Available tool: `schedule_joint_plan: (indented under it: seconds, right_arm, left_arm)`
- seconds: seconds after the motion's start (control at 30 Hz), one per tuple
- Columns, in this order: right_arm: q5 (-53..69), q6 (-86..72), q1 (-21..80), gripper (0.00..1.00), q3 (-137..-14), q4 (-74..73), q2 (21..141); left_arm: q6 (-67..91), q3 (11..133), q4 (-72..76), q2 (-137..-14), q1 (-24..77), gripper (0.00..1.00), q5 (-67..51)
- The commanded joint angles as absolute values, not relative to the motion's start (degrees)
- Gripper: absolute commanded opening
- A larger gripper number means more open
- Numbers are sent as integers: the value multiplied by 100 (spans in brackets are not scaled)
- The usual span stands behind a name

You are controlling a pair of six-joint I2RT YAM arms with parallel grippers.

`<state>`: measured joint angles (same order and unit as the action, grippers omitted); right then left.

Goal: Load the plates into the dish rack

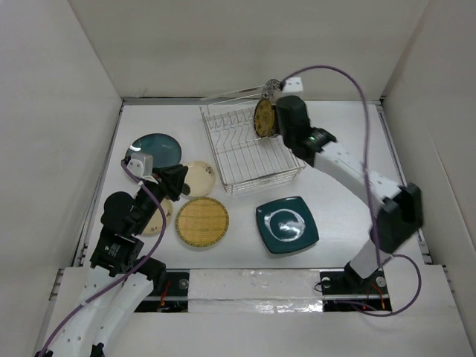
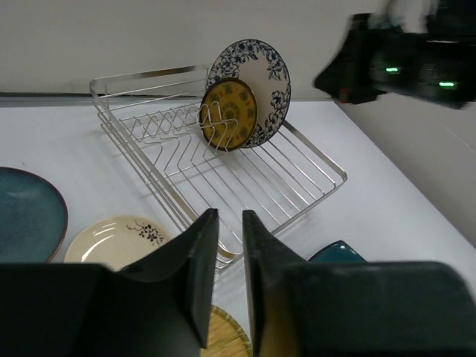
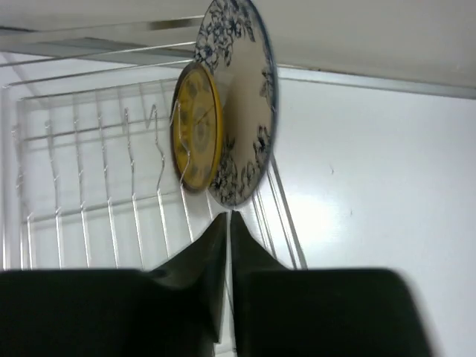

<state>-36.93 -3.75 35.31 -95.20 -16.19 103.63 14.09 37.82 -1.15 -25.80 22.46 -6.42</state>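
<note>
The rack (image 1: 249, 152) sits at the far middle of the table (image 1: 338, 160). Two plates stand upright in its slots at the far right end: the small yellow one (image 2: 230, 115) in front, and the blue-and-white one (image 2: 269, 78) close behind it, leaning on the rim. The other five lie flat on the table. The round teal (image 1: 158, 149) is left of the rack and a cream (image 1: 201, 177) lies just beside its near left corner. A second cream (image 1: 159, 217) is half under the left arm, the woven tan (image 1: 202, 221) is next to it, and the square teal (image 1: 286, 224) lies near the rack's right corner.

The right gripper (image 3: 228, 223) hangs just short of the blue-and-white plate's rim, its jaws fully shut and pinching nothing. The left gripper (image 2: 227, 253) hovers over the cream plates with its jaws narrowly apart (nothing between them).
</note>
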Motion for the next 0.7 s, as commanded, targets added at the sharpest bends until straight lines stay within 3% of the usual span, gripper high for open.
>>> schedule_joint_plan:
  seconds: [0.0,0.07,0.23,0.3,0.33,0.4,0.43,0.53,0.67]
  right_arm:
    - [-2543,-1448,3288,0,-7669,-388,8617]
    - [-1754,-2183,2841,0,-6728,-299,7914]
    - [-459,-2996,1900,1,-4590,-913,6487]
    - [147,-3129,1593,18,-4212,-1195,6373]
    - [358,-3129,1478,41,-3949,-1265,6389]
    - [921,-3147,1232,58,-3736,-1424,6460]
    - [1123,-3120,1143,72,-3553,-1424,6556]
    - [2098,-2937,889,81,-3349,-1467,6837]
    - [2739,-2813,633,81,-3165,-1442,7039]
  left_arm:
    - [1380,3709,132,-2531,2276,14,-659]
    - [1389,3700,132,-2496,2276,0,-659]
    - [1406,3709,149,-2444,2276,0,-703]
    - [1406,3709,141,-2417,2276,0,-694]
    - [1406,3709,141,-2400,2276,0,-668]
    - [1406,3709,141,-2382,2276,3,-651]
    - [1415,3709,141,-2373,2276,4,-659]
    - [1415,3700,141,-2382,2276,4,-677]
    - [1415,3709,141,-2391,2276,5,-668]
